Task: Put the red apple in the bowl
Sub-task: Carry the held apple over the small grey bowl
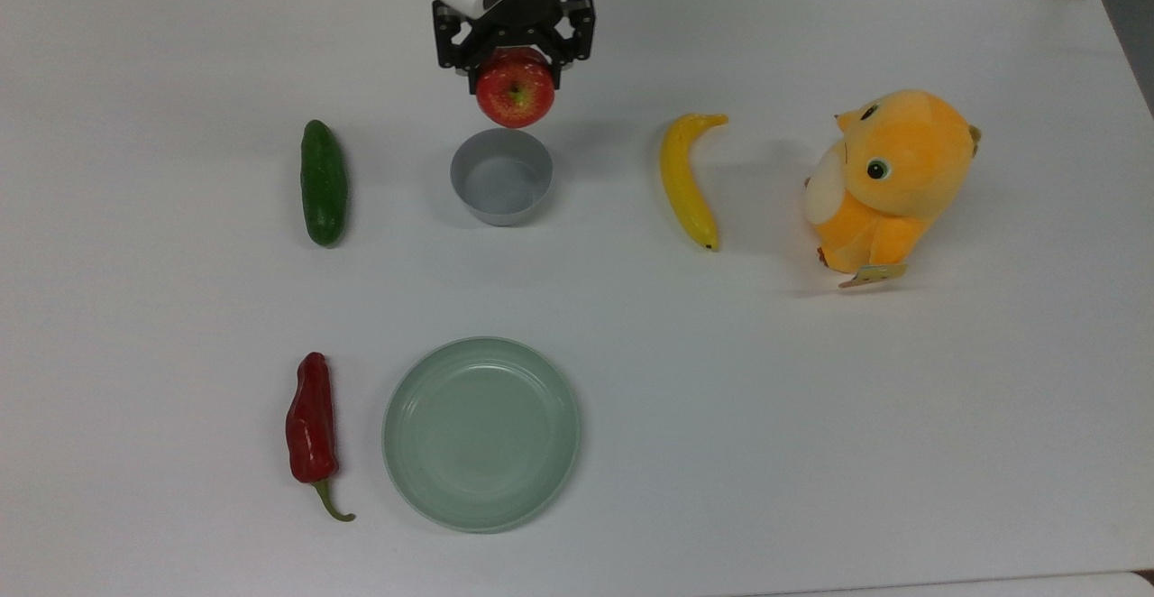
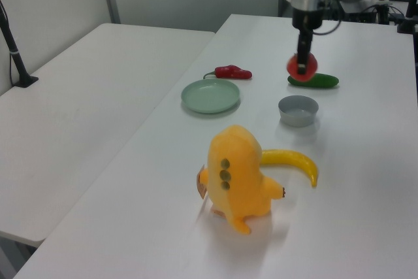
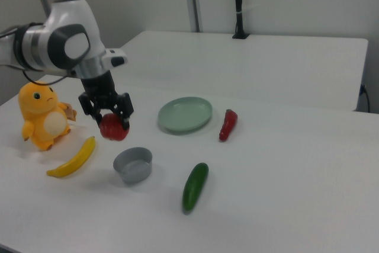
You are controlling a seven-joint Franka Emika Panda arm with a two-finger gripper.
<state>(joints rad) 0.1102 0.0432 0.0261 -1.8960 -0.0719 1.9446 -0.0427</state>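
Note:
My gripper [image 1: 514, 83] [image 2: 302, 65] [image 3: 110, 121] is shut on the red apple [image 1: 515, 95] [image 2: 302, 65] [image 3: 113, 128] and holds it in the air. The small grey bowl [image 1: 501, 176] [image 2: 298, 110] [image 3: 133, 165] stands empty on the white table. In the top view the apple hangs just above the bowl's upper rim. In the right view it hangs above and slightly left of the bowl. The left view puts the apple higher than the bowl, in front of the cucumber.
A green cucumber [image 1: 324, 182] lies at the top view's left of the bowl, a banana [image 1: 687, 179] and an orange plush toy [image 1: 888, 179] at its right. A pale-green plate [image 1: 480, 433] and a red chili pepper [image 1: 311, 427] lie nearer the front edge.

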